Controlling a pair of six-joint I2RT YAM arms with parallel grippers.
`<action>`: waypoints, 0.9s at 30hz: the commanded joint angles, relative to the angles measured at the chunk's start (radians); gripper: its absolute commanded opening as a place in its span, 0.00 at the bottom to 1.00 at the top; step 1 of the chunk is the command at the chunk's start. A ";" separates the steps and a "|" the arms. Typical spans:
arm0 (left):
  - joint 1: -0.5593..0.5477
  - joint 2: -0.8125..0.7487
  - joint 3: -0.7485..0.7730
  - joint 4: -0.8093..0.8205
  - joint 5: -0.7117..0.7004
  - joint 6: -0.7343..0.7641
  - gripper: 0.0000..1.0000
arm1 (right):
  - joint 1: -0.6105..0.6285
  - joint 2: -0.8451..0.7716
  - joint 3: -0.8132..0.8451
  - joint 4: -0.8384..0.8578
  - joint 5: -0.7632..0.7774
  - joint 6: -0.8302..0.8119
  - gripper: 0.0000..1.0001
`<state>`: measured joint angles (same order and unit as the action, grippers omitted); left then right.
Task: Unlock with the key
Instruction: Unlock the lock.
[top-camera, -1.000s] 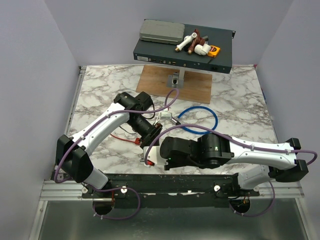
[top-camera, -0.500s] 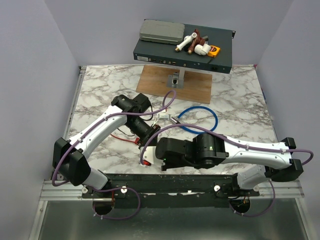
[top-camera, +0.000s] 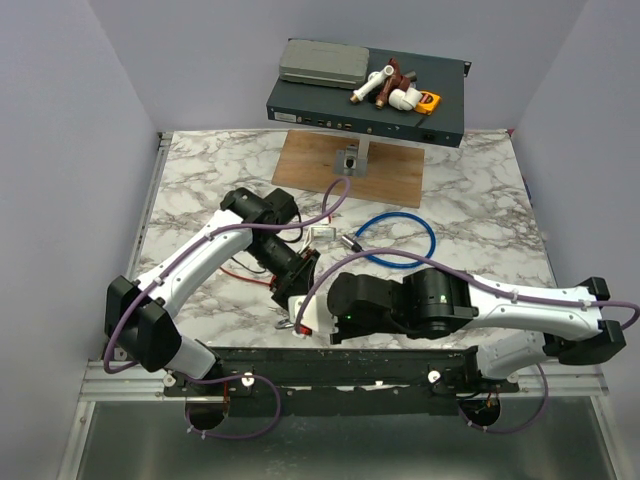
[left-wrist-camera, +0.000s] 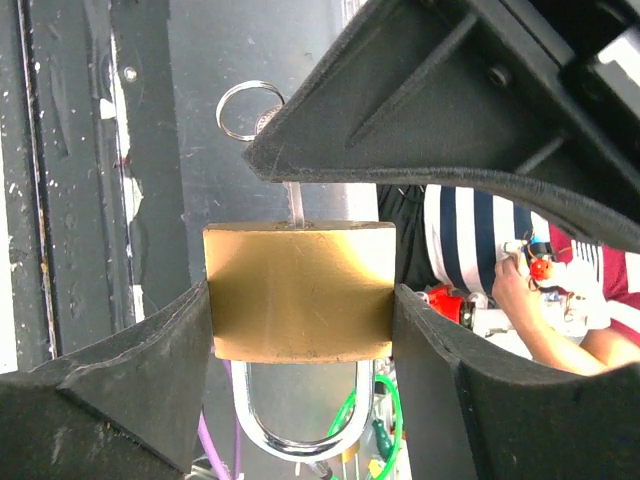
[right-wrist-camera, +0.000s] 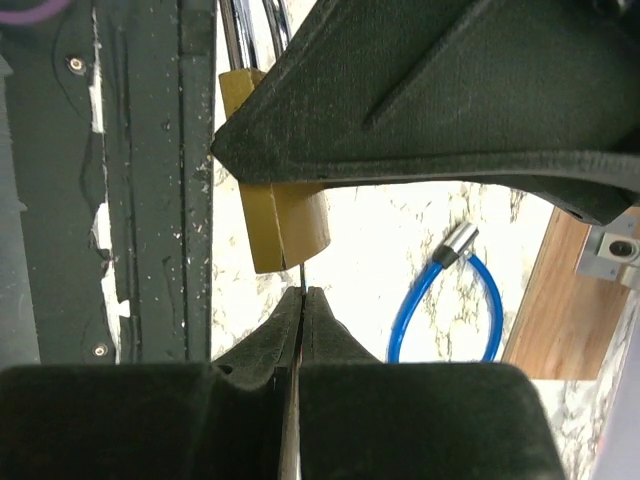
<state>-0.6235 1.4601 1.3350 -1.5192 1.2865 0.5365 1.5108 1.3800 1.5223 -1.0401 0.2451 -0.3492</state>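
Observation:
A brass padlock (left-wrist-camera: 300, 290) with a steel shackle (left-wrist-camera: 300, 440) sits squeezed between the two pads of my left gripper (left-wrist-camera: 300, 320), held above the table's near edge. My right gripper (right-wrist-camera: 303, 295) is shut on the key, gripping it flat between its pads. The key's thin blade (left-wrist-camera: 296, 203) runs from those pads into the padlock's keyhole end (right-wrist-camera: 285, 230). The key ring (left-wrist-camera: 250, 108) hangs free behind the right finger. In the top view the left gripper (top-camera: 297, 288) and right gripper (top-camera: 312, 318) meet, and the padlock's shackle shows beside them.
A blue cable loop (top-camera: 395, 240) lies mid-table, with red-tipped wires (top-camera: 262, 278) to its left. A wooden board (top-camera: 350, 165) with a metal bracket is at the back, below a dark rack unit (top-camera: 440, 110) carrying a grey box, pipe fittings and a tape measure. A black rail (right-wrist-camera: 150, 200) borders the near edge.
The left gripper has held the padlock nearly in place. The right gripper has shifted slightly sideways with the key. Neither grip has changed.

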 joint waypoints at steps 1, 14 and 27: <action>-0.009 -0.008 0.062 -0.086 0.179 0.137 0.00 | 0.011 -0.036 -0.020 0.212 -0.076 -0.062 0.01; -0.023 -0.022 0.006 0.021 0.133 0.023 0.00 | 0.012 0.042 0.067 0.074 -0.090 -0.093 0.01; -0.051 -0.010 -0.020 0.069 0.091 -0.024 0.00 | 0.024 0.061 0.089 0.063 -0.084 -0.110 0.01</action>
<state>-0.6506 1.4605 1.3216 -1.5238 1.2884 0.5453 1.5162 1.4158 1.5681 -1.0996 0.1967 -0.4393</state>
